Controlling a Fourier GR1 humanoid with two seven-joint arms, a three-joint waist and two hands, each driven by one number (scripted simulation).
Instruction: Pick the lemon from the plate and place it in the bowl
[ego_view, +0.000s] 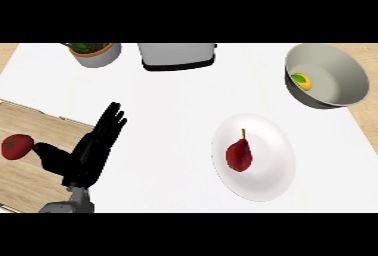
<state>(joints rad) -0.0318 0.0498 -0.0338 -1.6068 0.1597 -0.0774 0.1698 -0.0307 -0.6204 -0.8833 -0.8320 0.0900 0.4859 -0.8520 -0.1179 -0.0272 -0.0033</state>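
1. At the 2 o'clock corner of the white counter (170, 110), in the head view, stands a grey-green bowl (341, 75). The lemon (301, 80), yellow with a green patch, lies inside it, against the inner wall on the bowl's 9 o'clock side.
2. Toward 4 o'clock from the view's centre sits a white plate (275, 145). It holds a dark red, pear-shaped fruit (238, 155), stem pointing to 12 o'clock, lying a little toward 9 o'clock of the plate's middle.
3. Along the 12 o'clock edge stand a pot with a green plant (93, 53), at 11 o'clock, and a pale grey appliance with a dark base (177, 55) near it.
4. At 9 o'clock a wooden board (37, 124) lies on the counter, with a red tomato (16, 146) on it.
5. The left hand (87, 152) comes in from 7 o'clock. Its fingers (111, 120) are straight and pressed side by side, pointing to 1 o'clock. The thumb sticks out toward 9 o'clock, just beside the tomato; whether they touch cannot be told. The hand holds nothing.
6. The lemon is well apart from those fingers, off at 2 o'clock from the fingertips.
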